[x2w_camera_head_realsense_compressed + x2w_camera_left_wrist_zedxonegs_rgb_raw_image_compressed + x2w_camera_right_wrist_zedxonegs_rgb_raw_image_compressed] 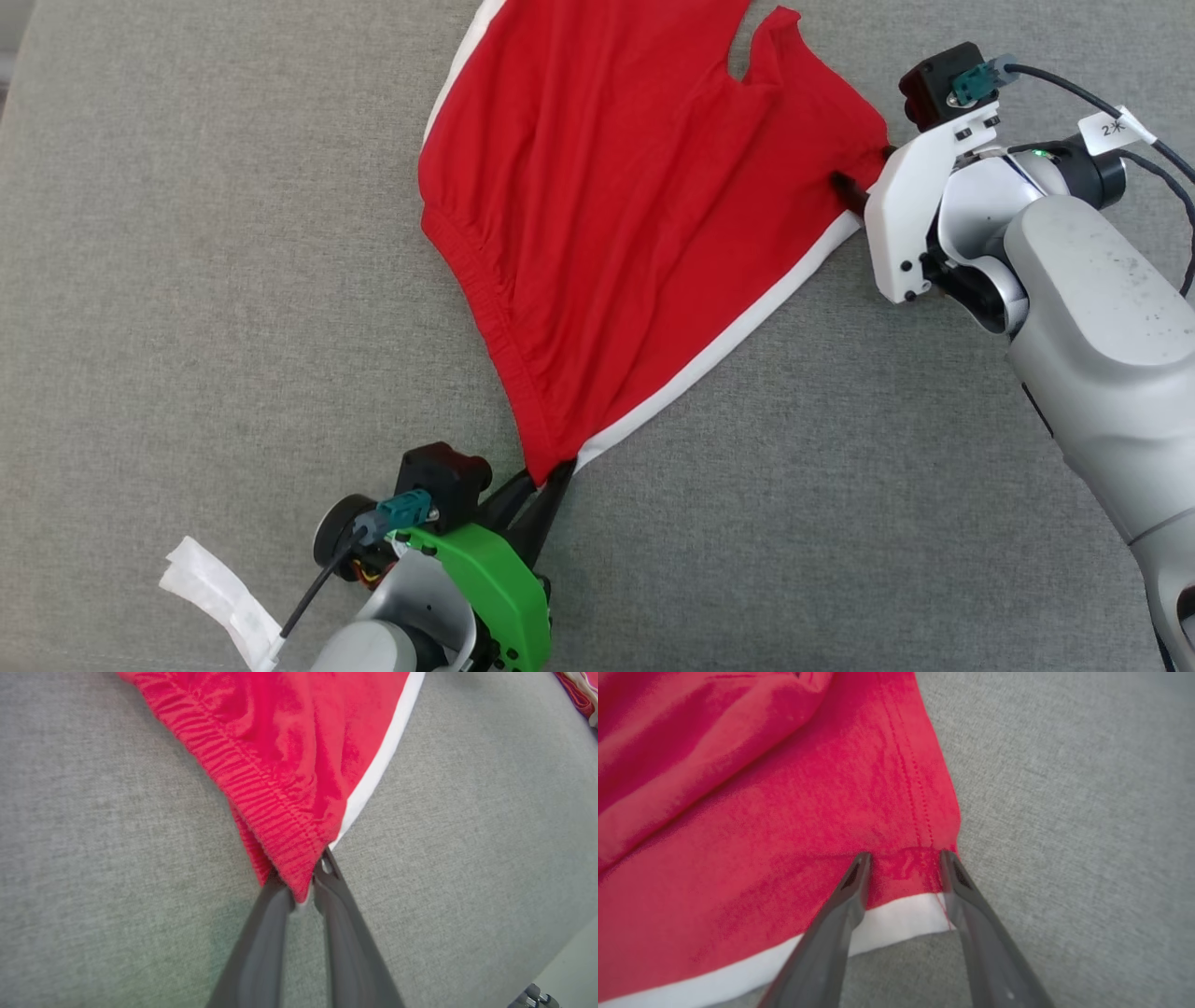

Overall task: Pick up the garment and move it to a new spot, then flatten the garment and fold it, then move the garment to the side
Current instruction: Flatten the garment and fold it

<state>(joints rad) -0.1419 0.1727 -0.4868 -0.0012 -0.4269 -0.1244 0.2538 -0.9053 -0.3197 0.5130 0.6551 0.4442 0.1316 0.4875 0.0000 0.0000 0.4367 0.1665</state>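
Observation:
The garment [607, 233] is a pair of red shorts with a white side stripe and a gathered waistband, spread on the grey cloth surface [187, 280]. My left gripper [546, 476] is at its near corner. In the left wrist view the two dark fingers [261, 933] are shut on the waistband corner of the garment [289, 742], which bunches between their tips. My right gripper [845, 187] is at the garment's right corner. In the right wrist view this gripper [906, 858] stands open, its tips resting on the red hem [784, 812] just above the white stripe.
A white paper tag [219, 597] hangs by my left wrist at the lower left. A small label [1111, 131] and a black cable run along my right arm. Grey cloth stretches out on all sides of the garment.

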